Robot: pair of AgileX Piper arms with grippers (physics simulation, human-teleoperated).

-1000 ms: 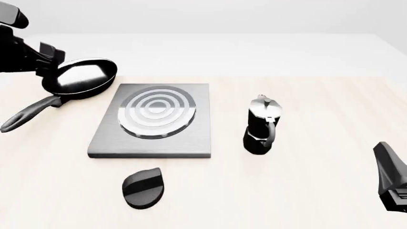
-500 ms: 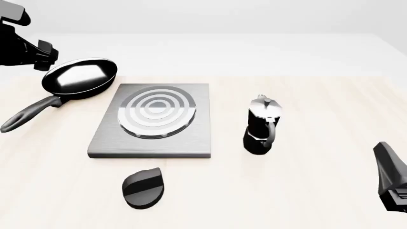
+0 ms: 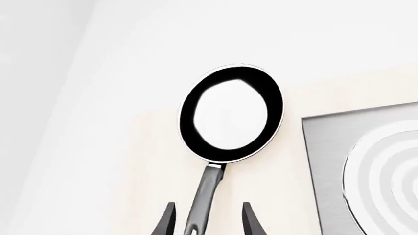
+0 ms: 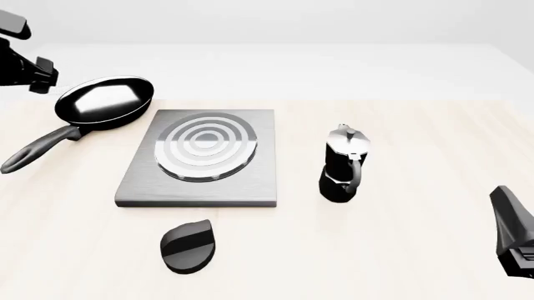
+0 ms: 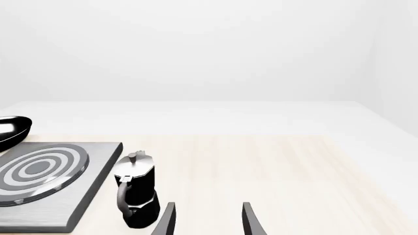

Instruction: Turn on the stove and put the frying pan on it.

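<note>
Knob point(image 4: 189, 246): black, teardrop-shaped, lying flat on the wood nearest the arms' side, at about 6 o'clock from the slab and just apart from its near edge.
Stove point(image 4: 137, 184): flat square grey metal slab, raised concentric ring burner point(image 4: 207, 145) in its far half; nothing rests on the rings.
Moka pot point(image 4: 343, 164): upright at 3 o'clock of the slab, silver lid on top, a clear strip of table between the two.
Frying pan point(image 4: 105, 102): round, shallow, glossy black, flat on the table at 10 o'clock of the burner, just off the slab's far-left corner; its long curved handle point(image 4: 37, 150) runs back toward the near left.
Open room: bare wood on the right half of the table point(image 4: 434, 150), and in front of the slab on both sides of the knob.
Left gripper point(image 3: 209, 220): raised above the table's far-left edge; in the wrist view its fingers are spread, one on each side of the handle, gripping nothing.
Right gripper point(image 5: 207, 220): low at the near right, level, fingers parted and empty, moka pot well off to its left.
</note>
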